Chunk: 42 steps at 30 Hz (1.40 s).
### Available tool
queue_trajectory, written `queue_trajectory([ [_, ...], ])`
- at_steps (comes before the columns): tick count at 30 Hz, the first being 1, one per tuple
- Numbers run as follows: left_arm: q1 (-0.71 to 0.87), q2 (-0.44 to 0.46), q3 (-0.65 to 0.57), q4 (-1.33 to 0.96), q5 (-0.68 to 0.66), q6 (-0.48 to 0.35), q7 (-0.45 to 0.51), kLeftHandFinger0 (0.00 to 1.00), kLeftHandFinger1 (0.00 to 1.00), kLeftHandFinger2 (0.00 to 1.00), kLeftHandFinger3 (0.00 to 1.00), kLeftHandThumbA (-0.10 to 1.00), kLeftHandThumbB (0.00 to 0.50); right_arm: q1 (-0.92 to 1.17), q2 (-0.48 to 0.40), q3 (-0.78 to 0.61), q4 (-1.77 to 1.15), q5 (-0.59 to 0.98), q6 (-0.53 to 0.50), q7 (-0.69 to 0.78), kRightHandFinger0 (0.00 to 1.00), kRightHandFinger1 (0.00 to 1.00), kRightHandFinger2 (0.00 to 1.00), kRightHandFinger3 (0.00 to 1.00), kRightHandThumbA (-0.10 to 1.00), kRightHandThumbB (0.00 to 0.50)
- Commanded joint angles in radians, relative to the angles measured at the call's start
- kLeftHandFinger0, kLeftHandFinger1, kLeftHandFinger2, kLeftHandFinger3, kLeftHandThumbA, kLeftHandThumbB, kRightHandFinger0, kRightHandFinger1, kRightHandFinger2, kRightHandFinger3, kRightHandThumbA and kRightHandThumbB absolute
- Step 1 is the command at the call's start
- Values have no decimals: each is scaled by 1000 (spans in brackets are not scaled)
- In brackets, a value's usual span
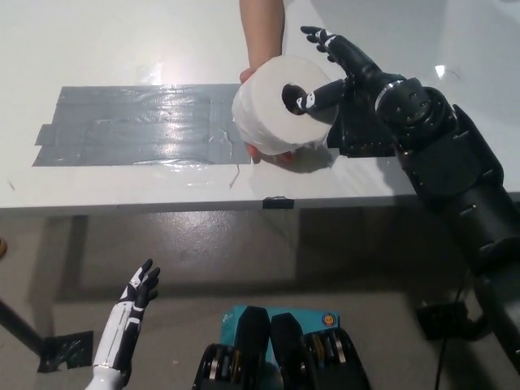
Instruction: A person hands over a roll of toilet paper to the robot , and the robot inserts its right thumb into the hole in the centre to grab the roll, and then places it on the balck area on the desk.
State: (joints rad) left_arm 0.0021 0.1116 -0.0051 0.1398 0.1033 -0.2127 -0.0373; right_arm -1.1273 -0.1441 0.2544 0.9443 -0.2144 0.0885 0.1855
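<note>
A person's hand (262,49) reaches in from the top and holds a white toilet paper roll (272,118) above the desk, its centre hole facing me. My black right hand (345,71) is at the roll's right side, fingers spread apart, with the thumb tip inside the hole. The other fingers point up and left, clear of the roll. The small black area (370,130) lies on the desk just right of the roll, partly under my right arm. My white left hand (134,305) hangs low at the lower left with its fingers apart, holding nothing.
A broad patch of grey tape (130,126) covers the white desk (122,41) left of the roll. The desk's front edge (162,210) runs across the middle, with floor below. A black base (443,321) stands on the floor at lower right.
</note>
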Motion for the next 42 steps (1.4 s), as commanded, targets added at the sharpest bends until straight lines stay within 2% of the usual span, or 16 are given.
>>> queue_trajectory([
  [1, -4, 10, -6, -29, 3, -9, -3, 1000, 1000, 1000, 1000, 1000, 156, -70, -12, 9, -28, -36, -35, -22, 1000, 1000, 1000, 1000, 867, 375],
  [5, -2, 7, -5, -26, -4, -13, -4, 1000, 1000, 1000, 1000, 1000, 165, -86, -4, 25, -27, -52, -26, -8, 1000, 1000, 1000, 1000, 941, 406],
  [9, 1, 6, -7, -30, -3, -13, -5, 1000, 1000, 1000, 1000, 1000, 157, -109, 9, 62, -3, -93, -19, -16, 1000, 1000, 1000, 1000, 939, 412],
  [12, -1, 6, -8, -30, 5, -18, -1, 1000, 1000, 1000, 1000, 1000, 156, -146, 18, 128, 46, -153, -34, -17, 1000, 1000, 1000, 1000, 937, 408],
  [13, -1, 5, -8, -29, 1, -16, -2, 1000, 1000, 1000, 1000, 1000, 171, -163, 21, 158, 73, -176, -49, -17, 1000, 1000, 1000, 1000, 946, 424],
  [15, -3, 3, -7, -29, -4, -16, -3, 1000, 1000, 1000, 1000, 1000, 169, -192, 28, 213, 123, -218, -79, -24, 1000, 1000, 1000, 1000, 969, 435],
  [17, -6, 5, -9, -30, -3, -13, -5, 1000, 1000, 1000, 1000, 1000, 158, -212, 37, 233, 152, -219, -81, -20, 1000, 1000, 1000, 1000, 920, 419],
  [18, -8, 4, -8, -34, -7, -7, -7, 1000, 1000, 1000, 1000, 1000, 156, -226, 45, 247, 176, -227, -89, -25, 1000, 1000, 1000, 1000, 896, 425],
  [22, -9, 8, -11, -43, -8, -1, -12, 1000, 1000, 1000, 1000, 1000, 156, -280, 75, 318, 259, -274, -102, -18, 1000, 1000, 1000, 1000, 915, 448],
  [26, -18, 10, -15, -38, 6, -13, -7, 1000, 1000, 1000, 1000, 1000, 157, -304, 93, 372, 309, -315, -97, -25, 1000, 1000, 1000, 1000, 910, 430],
  [28, -19, 8, -13, -46, -1, -2, -8, 1000, 1000, 1000, 1000, 1000, 157, -311, 101, 393, 329, -331, -89, -23, 1000, 1000, 1000, 1000, 883, 398],
  [31, -18, 8, -13, -54, -15, 3, -16, 1000, 1000, 1000, 1000, 1000, 149, -318, 108, 407, 356, -338, -83, -22, 1000, 1000, 1000, 1000, 879, 406],
  [32, -20, 9, -14, -54, -12, -1, -17, 1000, 1000, 1000, 1000, 1000, 140, -317, 109, 411, 364, -342, -82, -26, 1000, 1000, 1000, 1000, 895, 423],
  [42, -25, 6, -20, -53, 3, 0, -6, 1000, 1000, 1000, 1000, 1000, 138, -333, 109, 402, 398, -343, -73, -11, 1000, 1000, 1000, 1000, 925, 415],
])
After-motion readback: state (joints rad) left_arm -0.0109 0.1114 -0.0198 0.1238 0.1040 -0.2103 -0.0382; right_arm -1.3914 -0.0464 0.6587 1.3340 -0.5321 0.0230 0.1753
